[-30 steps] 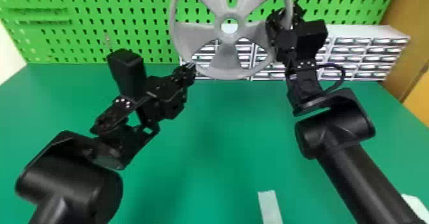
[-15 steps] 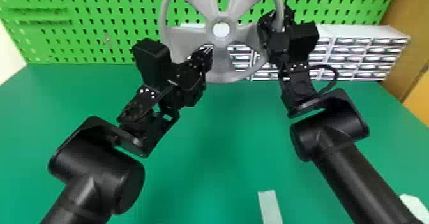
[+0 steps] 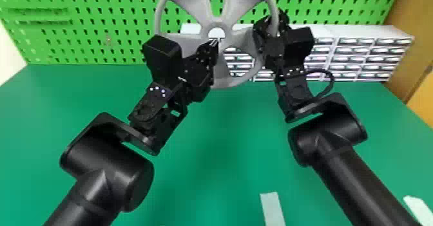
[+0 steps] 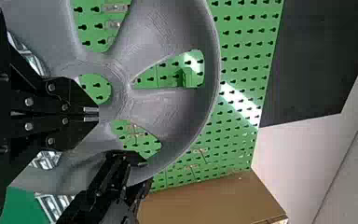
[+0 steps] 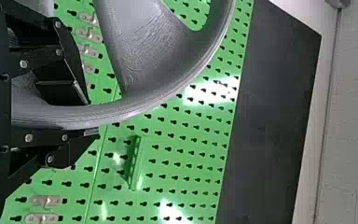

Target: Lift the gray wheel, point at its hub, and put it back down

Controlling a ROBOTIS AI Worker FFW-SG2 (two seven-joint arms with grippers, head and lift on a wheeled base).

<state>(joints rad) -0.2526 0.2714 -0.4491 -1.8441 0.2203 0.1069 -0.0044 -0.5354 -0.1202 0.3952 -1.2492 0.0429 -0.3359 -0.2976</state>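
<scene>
Gray wheel (image 3: 239,41) is seen upright in the head view, raised above a green table (image 3: 209,151), its top cut off by the upper edge. Its rim is gripped by the right gripper (image 3: 270,25) on the robot's right side. The left gripper (image 3: 214,42), closed with nothing held in it, is aimed at the hub (image 3: 216,23), its tips placed just below the hub's round opening. Behind, a green pegboard (image 3: 106,24) and white drawer units (image 3: 365,50) are seen; a pale strip (image 3: 272,209) is laid on the table, nearest the camera.

In the left wrist view, the left gripper's fingertips are pressed together and set against the hub's outline; whether it is touched cannot be told. The rim is held by the right gripper farther off.

In the right wrist view, the rim is clasped between the right gripper's two black fingers (image 5: 70,91), with the pegboard seen behind.
</scene>
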